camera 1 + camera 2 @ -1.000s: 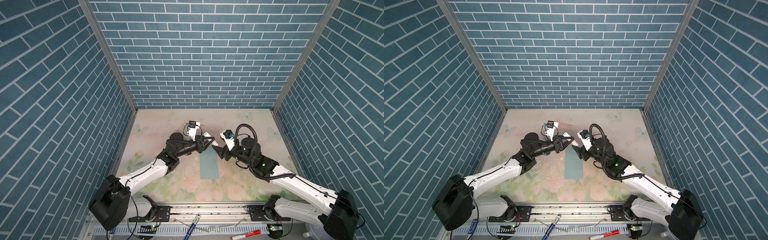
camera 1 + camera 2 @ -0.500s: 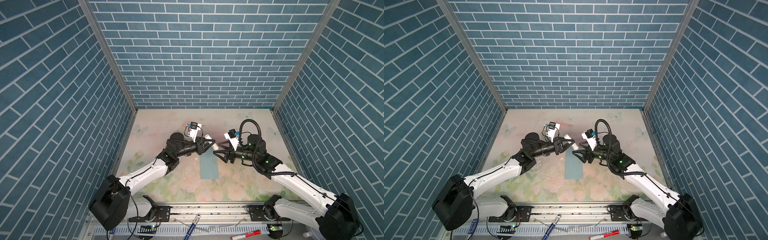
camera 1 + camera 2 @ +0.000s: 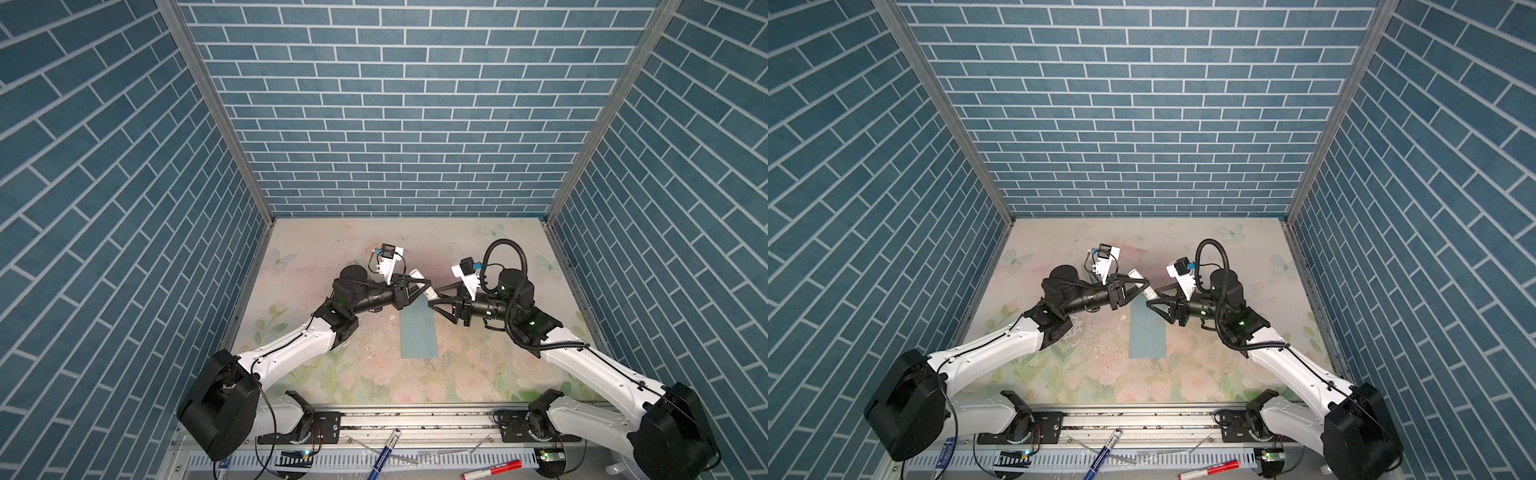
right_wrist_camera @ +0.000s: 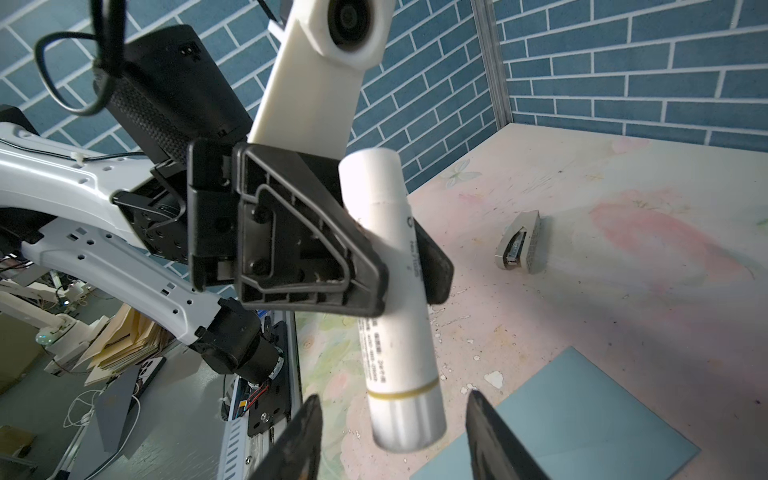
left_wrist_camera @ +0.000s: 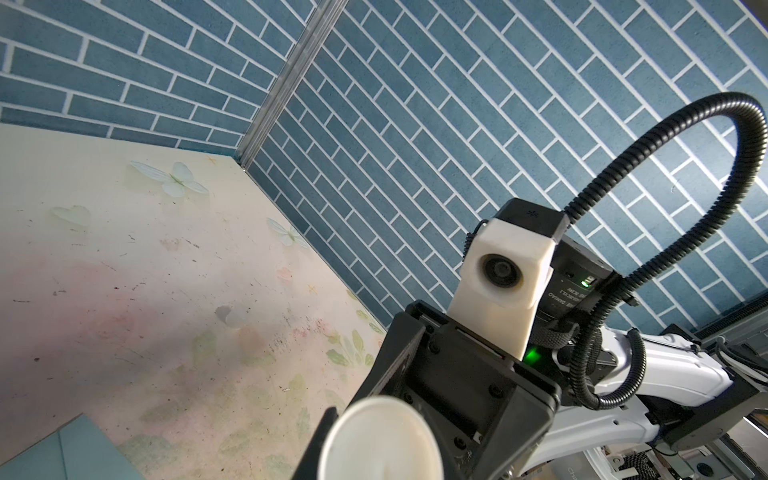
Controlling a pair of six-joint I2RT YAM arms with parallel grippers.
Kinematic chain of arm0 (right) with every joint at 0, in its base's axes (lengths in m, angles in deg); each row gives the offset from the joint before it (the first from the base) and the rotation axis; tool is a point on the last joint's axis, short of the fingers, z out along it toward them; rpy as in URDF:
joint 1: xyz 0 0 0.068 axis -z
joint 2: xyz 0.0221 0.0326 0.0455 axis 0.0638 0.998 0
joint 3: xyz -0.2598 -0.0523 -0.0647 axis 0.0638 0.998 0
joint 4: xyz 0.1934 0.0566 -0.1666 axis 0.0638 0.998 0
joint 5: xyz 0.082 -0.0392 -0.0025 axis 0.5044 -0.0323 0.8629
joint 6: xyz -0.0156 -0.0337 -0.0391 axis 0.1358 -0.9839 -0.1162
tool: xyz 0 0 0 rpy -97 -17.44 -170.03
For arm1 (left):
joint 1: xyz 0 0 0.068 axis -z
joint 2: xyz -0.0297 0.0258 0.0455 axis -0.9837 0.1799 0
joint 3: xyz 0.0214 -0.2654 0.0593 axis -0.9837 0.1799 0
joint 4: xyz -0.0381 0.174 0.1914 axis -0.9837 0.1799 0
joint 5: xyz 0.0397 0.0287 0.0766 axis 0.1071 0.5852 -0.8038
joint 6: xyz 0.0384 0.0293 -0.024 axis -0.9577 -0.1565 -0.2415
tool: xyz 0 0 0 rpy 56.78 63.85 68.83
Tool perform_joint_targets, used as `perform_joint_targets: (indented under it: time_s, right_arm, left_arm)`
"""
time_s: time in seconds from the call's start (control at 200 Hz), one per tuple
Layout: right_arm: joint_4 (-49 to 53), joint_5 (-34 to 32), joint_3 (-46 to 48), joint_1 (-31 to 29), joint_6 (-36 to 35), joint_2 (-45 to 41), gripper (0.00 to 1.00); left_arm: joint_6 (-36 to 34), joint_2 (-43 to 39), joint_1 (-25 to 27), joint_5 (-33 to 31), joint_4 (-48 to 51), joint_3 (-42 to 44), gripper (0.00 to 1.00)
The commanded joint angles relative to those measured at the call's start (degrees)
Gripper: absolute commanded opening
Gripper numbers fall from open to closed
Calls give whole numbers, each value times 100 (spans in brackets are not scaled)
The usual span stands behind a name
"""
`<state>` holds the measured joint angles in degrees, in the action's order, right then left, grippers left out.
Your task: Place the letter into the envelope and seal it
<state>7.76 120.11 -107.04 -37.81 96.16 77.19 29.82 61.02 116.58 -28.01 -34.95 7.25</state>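
Envelope (image 3: 419, 336) flat on table (image 3: 332, 249) — left pincer (image 3: 424, 288) grips glue stick (image 3: 417, 274).

Enclosure: three walls (image 3: 399, 124) in blue brick pattern, joined by aluminium corner posts (image 3: 217, 112). Work surface (image 3: 332, 241): pale floral print with butterflies, scuffed and speckled. Beyond the front rail (image 3: 415, 419), blurred stacked sheets (image 4: 124, 340), possibly cardboard.
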Motion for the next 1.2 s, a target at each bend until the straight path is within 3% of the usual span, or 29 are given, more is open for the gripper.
perform_joint_targets:
  time_s: [0.0,0.445,0.665,0.745,0.935,1.195]
  right_arm:
    - [-300,238,22,29,138,148,51]
    - [-665,327,-21,31,441,351,23]
    - [-671,21,-80,22,604,385,8]
    - [-595,-337,-83,21,611,329,0]
    - [87,-1624,-231,-126,280,140,0]
    - [1093,-3741,-673,-913,-604,65,0]
  left_arm:
    - [10,-8,-11,118,-266,1,0]
    - [25,12,-12,123,-295,45,0]
    - [34,46,-10,80,-296,63,0]
    - [12,46,-12,42,-250,63,0]
    - [-83,53,-12,-73,-30,28,0]
    - [-88,97,6,-122,33,10,0]
